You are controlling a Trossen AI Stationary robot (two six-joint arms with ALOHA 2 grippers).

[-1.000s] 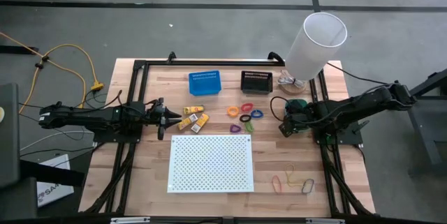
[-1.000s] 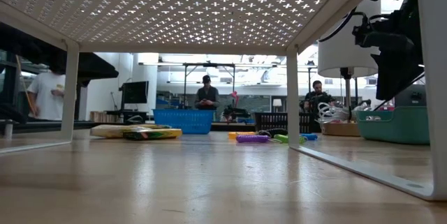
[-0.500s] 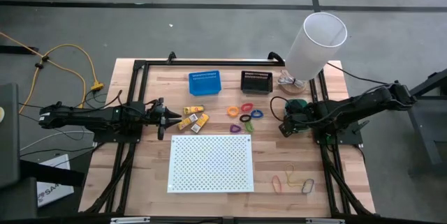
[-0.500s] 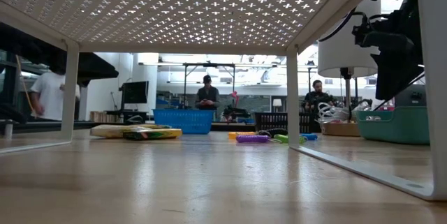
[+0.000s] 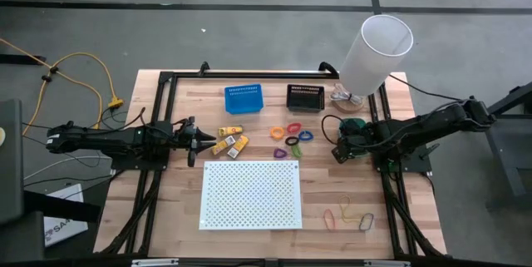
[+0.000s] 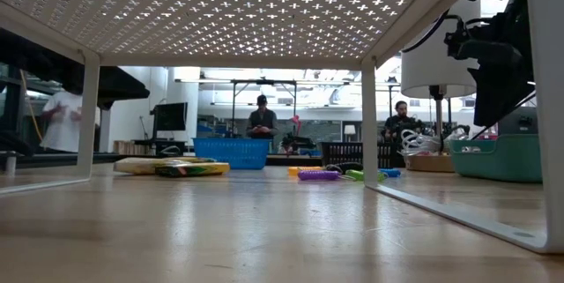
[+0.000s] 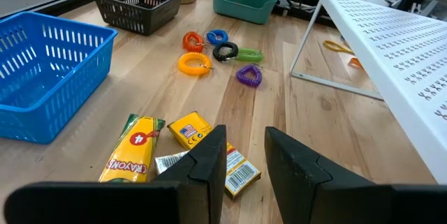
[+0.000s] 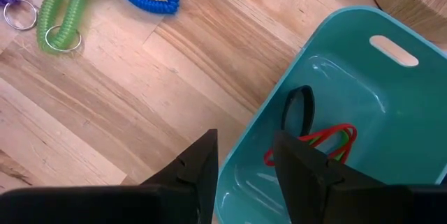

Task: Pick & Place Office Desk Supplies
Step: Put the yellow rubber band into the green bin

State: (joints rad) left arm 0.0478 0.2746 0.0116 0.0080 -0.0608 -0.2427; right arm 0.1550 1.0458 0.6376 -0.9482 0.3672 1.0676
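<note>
**Desk supplies scattered on the table, both claws empty**

The yellow-orange packets [image 5: 229, 140] lie in a small cluster on the wooden table [image 5: 166, 217], just beyond the white perforated board [image 5: 250, 194] and nearer the camera than the blue bin [image 5: 243, 98]. To their right sit the coiled plastic loops [image 5: 291, 136], orange, pink, blue, black, green and purple, close together in front of the black bin [image 5: 305, 97]. A few thin rubber bands [image 5: 347, 215] lie near the table's front right corner, well apart from the rest. More bands, red, green and black, lie inside the teal bin [image 8: 363, 112].

The left gripper [image 7: 244, 155] hovers just beside the packets, its fingers parted with a narrow gap and nothing between them. The right gripper [image 8: 244, 158] hangs over the near rim of the teal bin, its fingers likewise apart and grasping nothing. An upright white lampshade [image 5: 376, 51] stands at the back right.
</note>
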